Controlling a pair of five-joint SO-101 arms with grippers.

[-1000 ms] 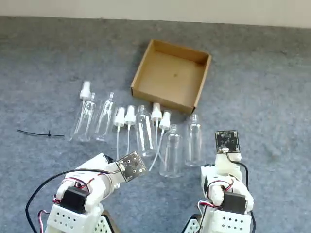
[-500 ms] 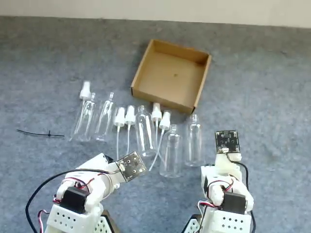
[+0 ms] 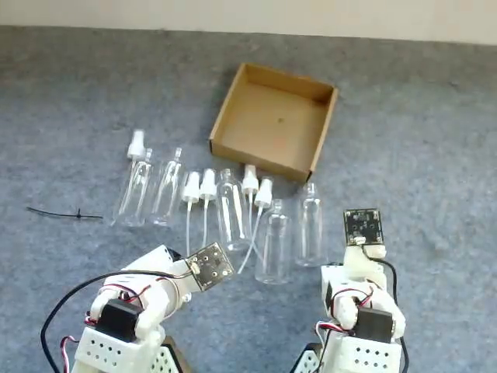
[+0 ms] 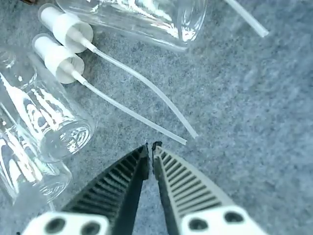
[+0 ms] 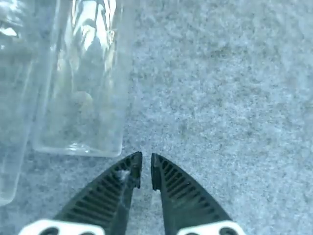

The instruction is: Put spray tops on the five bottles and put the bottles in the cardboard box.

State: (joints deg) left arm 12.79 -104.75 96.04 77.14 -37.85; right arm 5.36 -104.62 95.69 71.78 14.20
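Grey carpet [image 3: 435,155] covers the table, and the open cardboard box [image 3: 273,120] sits on it at the far side with nothing inside. Nearer the arms, five clear bottles [image 3: 232,210] lie in a loose row, necks toward the box. White spray tops [image 3: 208,184] lie among them: two with long dip tubes between the second and third bottle, two more by the box's near wall, and one just beside the leftmost bottle's neck, though whether it is seated there cannot be told. A black cable tie [image 3: 66,213] lies well off to the left. The left gripper [image 4: 149,147] hangs low over bare carpet, jaws pressed almost together on nothing, near the tube ends of two tops. The right gripper [image 5: 145,161] has its jaws nearly touching and holds nothing, just beside the base of a bottle.
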